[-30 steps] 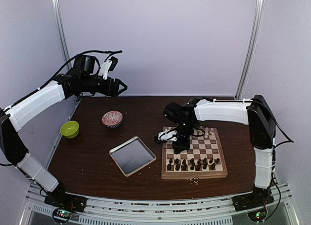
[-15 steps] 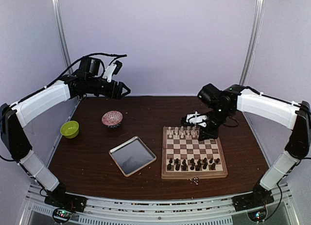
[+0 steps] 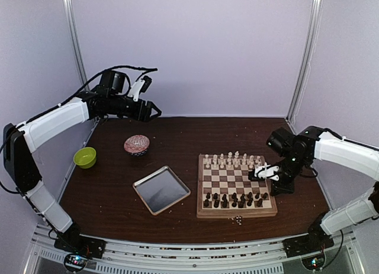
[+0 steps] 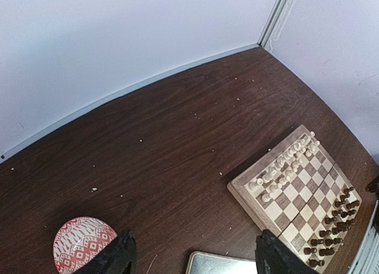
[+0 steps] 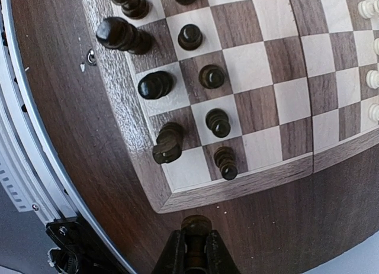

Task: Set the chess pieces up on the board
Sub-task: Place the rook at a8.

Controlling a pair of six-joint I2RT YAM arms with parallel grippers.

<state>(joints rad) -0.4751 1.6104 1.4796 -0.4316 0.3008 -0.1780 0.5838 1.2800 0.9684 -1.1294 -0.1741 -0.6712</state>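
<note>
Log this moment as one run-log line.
left hand: open, empty, raised far-left | right hand: shut on dark piece, just off board rim

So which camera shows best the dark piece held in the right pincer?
The right wrist view: the dark piece sits clamped in the right pincer, just off the corner of the board. In the top view the pincer hides it. The left wrist view shows the board, but not this piece.

Lab test cell, plain white walls [image 3: 195,49], aluminium frame posts [image 3: 305,55]
</note>
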